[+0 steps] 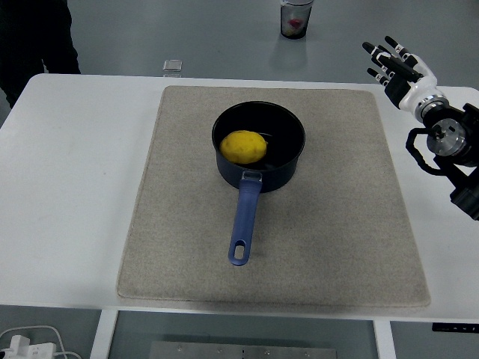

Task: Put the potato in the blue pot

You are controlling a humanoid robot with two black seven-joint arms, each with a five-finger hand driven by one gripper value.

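A yellow potato (243,146) lies inside the blue pot (288,153), on its left side. The pot stands on a grey mat (329,224) in the middle of the table, with its blue handle (244,221) pointing toward the near edge. My right hand (395,66) is at the far right, raised above the table's back right corner, well clear of the pot. Its fingers are spread and hold nothing. The left arm is out of view.
A small clear cube (172,67) sits at the table's back edge, left of centre. A clear cup (296,18) with something red inside stands on the floor beyond the table. A person in dark clothes (34,37) stands at the top left.
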